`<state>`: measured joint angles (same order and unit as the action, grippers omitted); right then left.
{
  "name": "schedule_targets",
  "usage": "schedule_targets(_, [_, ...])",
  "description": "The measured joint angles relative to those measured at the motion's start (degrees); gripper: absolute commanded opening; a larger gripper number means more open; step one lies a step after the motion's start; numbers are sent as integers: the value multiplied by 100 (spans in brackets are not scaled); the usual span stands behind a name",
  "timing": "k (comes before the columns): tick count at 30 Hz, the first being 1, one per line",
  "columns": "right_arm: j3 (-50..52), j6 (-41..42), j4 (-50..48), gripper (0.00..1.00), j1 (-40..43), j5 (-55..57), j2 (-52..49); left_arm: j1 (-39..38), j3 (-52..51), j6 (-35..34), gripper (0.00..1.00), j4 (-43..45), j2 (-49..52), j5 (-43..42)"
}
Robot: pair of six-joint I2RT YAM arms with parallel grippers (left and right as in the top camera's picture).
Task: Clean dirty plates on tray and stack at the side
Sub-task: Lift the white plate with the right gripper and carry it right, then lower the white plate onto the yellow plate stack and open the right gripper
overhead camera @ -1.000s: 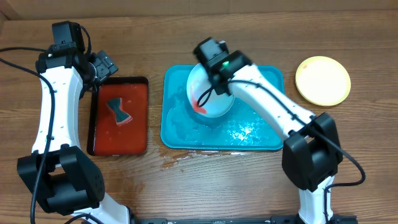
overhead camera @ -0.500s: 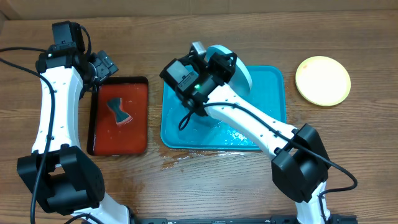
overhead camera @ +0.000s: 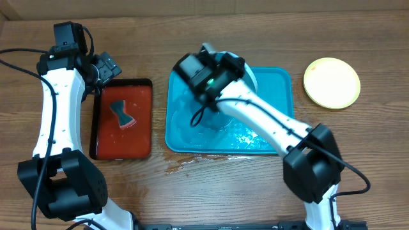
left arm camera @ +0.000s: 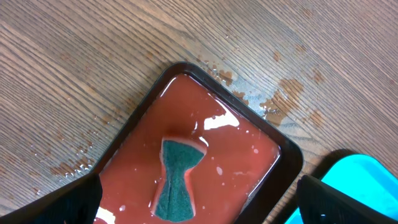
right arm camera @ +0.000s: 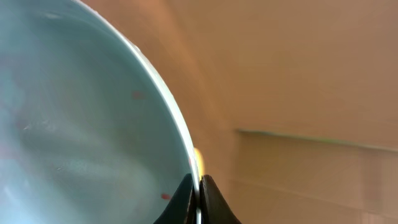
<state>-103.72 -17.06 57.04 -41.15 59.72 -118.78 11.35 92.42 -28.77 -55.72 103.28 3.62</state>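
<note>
I count two plates: a yellow plate (overhead camera: 331, 83) at 2 o'clock and a white plate (right arm camera: 81, 112) near 12. Two trays: a blue tray (overhead camera: 275, 137) at centre, a red tray (overhead camera: 137, 137) at 9 o'clock. One sponge (overhead camera: 121, 114). Two arms: left arm (overhead camera: 54, 108), right arm (overhead camera: 268, 118).

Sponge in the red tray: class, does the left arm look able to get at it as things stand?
Probably yes. The left gripper is open, empty and well above the red tray. In the wrist view the sponge lies uncovered between its fingers, with nothing over it.
</note>
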Motion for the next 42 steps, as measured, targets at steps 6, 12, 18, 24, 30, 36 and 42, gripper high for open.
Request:
schedule_targets(6, [0, 815, -7, 4, 1696, -2568, 9, 0, 0, 0, 100, -2, 0, 0])
schedule_targets(12, [-2, 1130, 85, 4, 3856, -6083, 11, 0, 0, 0, 100, 0, 0, 0])
schedule_targets(18, [35, 1233, 330, 4, 5713, -7722, 13, 0, 0, 0, 100, 0, 0, 0])
schedule_targets(24, [514, 1403, 37, 4, 6887, -8091, 22, 0, 0, 0, 100, 0, 0, 0])
schedule_targets(30, [1091, 1740, -562, 4, 7270, -8133, 22, 0, 0, 0, 100, 0, 0, 0])
schedule_targets(36, [1552, 2033, -909, 4, 7243, -7893, 22, 0, 0, 0, 100, 0, 0, 0])
schedule_targets(42, [1591, 2280, -966, 33, 7246, -7471, 22, 0, 0, 0, 100, 0, 0, 0])
